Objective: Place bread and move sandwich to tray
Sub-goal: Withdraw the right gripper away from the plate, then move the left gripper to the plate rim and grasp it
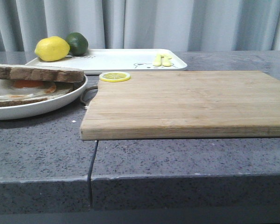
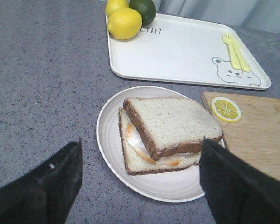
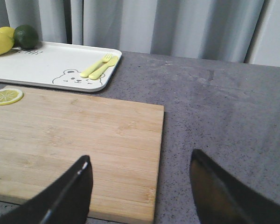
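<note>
Two black fingers [image 2: 42, 186] of the left tool [image 2: 140, 186] stand apart, empty, above the near rim of the sandwich [image 2: 170, 130] plate on the counter [image 2: 42, 79]. Bread looks soft and likely shifts; grip it gently. Beyond lies the tray [image 2: 177, 51]. Right tool [image 3: 140, 191] also gapes, empty.

We see a dark grey speckled stone counter [image 1: 42, 154] filling the lower part of the front view, with a thin seam [image 1: 92, 163] running from its front edge back toward the middle and splitting it into 2 slabs. Behind its far edge hangs a pale grey curtain [image 1: 177, 23] in soft vertical folds, spanning the whole width. The light is even and diffuse, casting only faint shadows on the stone.
</note>
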You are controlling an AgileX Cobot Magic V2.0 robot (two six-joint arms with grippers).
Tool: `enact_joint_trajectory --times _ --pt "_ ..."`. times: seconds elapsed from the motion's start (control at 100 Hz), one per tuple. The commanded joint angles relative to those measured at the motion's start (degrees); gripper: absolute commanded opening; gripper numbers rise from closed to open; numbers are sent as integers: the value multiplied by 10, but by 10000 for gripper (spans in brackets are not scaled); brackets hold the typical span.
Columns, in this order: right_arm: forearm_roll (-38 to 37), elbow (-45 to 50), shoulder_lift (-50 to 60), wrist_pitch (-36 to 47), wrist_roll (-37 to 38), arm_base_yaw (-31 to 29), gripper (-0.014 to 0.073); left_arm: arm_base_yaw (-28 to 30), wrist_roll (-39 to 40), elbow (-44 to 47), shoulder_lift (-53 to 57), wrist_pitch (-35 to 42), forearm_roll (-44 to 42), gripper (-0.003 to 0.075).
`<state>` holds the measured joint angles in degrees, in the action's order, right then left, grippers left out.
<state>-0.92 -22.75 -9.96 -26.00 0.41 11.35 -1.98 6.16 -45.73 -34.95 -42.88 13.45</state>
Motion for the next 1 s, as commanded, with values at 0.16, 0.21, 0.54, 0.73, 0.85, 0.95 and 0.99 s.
enact_joint_trajectory --times 0.16,0.21,0.54,0.73,0.85,0.95,0.99 --pt "-7 -14 -5 50 1 -4 459 25 14 -3 -73 73 5 494" --pt "-7 -14 -5 50 1 -4 459 32 14 -3 -91 76 3 494" --pt "-7 -14 -5 50 1 -4 459 46 8 -3 -217 87 1 494" --pt "-7 -14 -5 50 1 -4 459 46 8 -3 -266 107 7 494" --pt "-7 -14 -5 50 1 -4 459 46 8 -3 -284 117 21 494" --pt "-7 -14 -5 50 1 -4 459 46 8 -3 -296 121 25 494" --pt "-7 -14 -5 50 1 -4 459 46 8 -3 -301 121 25 494"
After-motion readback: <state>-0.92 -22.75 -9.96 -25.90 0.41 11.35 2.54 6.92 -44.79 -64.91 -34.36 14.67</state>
